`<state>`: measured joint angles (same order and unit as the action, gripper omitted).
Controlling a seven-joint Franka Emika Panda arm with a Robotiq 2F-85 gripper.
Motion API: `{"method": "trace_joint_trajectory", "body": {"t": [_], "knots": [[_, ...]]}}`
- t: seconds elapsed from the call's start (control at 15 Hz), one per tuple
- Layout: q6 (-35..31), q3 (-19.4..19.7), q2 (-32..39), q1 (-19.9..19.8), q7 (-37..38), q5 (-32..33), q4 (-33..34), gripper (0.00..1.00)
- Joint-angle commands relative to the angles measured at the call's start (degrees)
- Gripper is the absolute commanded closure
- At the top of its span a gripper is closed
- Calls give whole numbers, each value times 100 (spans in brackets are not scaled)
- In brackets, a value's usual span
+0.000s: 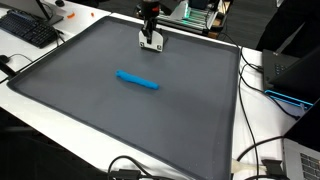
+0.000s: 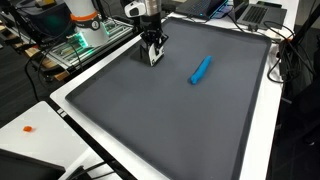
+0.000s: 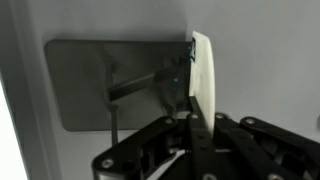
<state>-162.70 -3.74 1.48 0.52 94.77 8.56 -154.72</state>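
My gripper stands at the far edge of a large grey mat. It is shut on a thin white flat object, which sticks out past the fingertips in the wrist view and reaches down to about the mat surface in both exterior views. A blue cylindrical object lies flat on the mat a short way from the gripper, apart from it.
The mat lies on a white table. A keyboard sits beside the mat, and cables run along one side. A laptop and green-lit equipment stand beyond the mat. A small orange item lies on the table.
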Motion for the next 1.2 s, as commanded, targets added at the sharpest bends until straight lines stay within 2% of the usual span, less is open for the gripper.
{"method": "trace_joint_trajectory", "body": {"t": [0.0, 0.33, 0.53, 0.6, 0.67, 0.87, 1.13], "knots": [[11, 113, 20, 112, 190, 15, 28, 99], [444, 52, -269, 161, -5, -221, 112, 99], [860, 7, -496, 189, -114, -190, 264, 99], [1061, 3, -589, 164, 34, 111, 348, 99], [1245, -35, -642, 185, -80, 8, 449, 99], [1582, -121, -707, 330, -1077, -499, 780, 99], [2023, -271, -568, 516, -2338, -760, 1374, 99]]}}
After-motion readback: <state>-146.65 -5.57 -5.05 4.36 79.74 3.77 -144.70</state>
